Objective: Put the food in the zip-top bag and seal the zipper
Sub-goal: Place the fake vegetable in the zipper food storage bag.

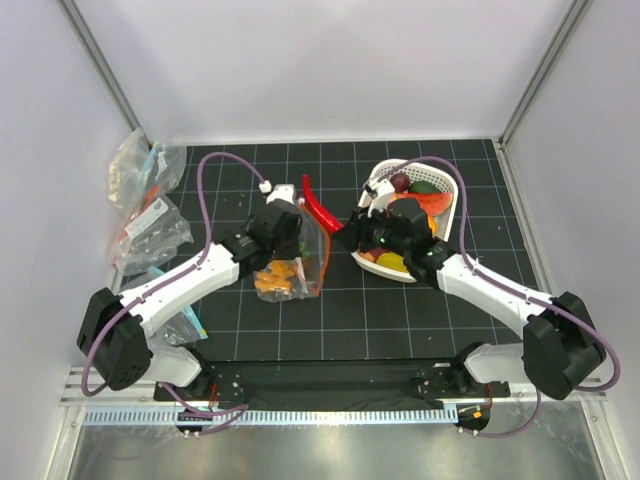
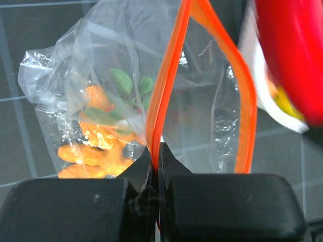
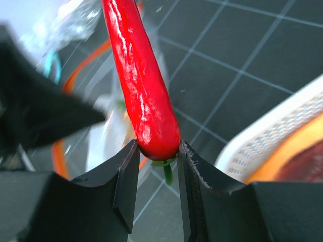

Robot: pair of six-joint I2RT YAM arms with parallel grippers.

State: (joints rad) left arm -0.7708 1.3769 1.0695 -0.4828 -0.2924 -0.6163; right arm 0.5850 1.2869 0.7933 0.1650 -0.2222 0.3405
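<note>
Seen from above, two white arms reached over a dark gridded desk point(image 1: 400, 310). The left pincer point(image 2: 155, 151) was clamped shut on one side of the zipper point(image 2: 169, 75), the red-orange strip along the mouth of the zip-top bag point(image 1: 300, 262). The bag sat left of centre on the desk. I judged that this grip was meant to pin the mouth up and open. The other side of the strip bowed away to the right, leaving a gap between the two.

Orange pieces point(image 2: 96, 146) and green bits point(image 2: 121, 80) lay bunched at the closed, near end of the clear bag.

The right pincer point(image 3: 157, 151) gripped the red chili point(image 3: 141, 85) at its stem end, with both fingers pressed against it. The long body pointed away from the pincer towards the bag's mouth. I took that hold as a way to send the slim tip in first. From above, the chili hung just right of the open rim. I could not tell whether its tip had crossed inside.

Behind the right arm, to the far right, stood the white lattice basket point(image 1: 452, 182). It held more food in yellow, orange, green and dark purple, so the filling looked only partly done and the zipper was not yet sealed.

A heap of spare clear bags point(image 1: 145, 200) lay against the far left wall.
</note>
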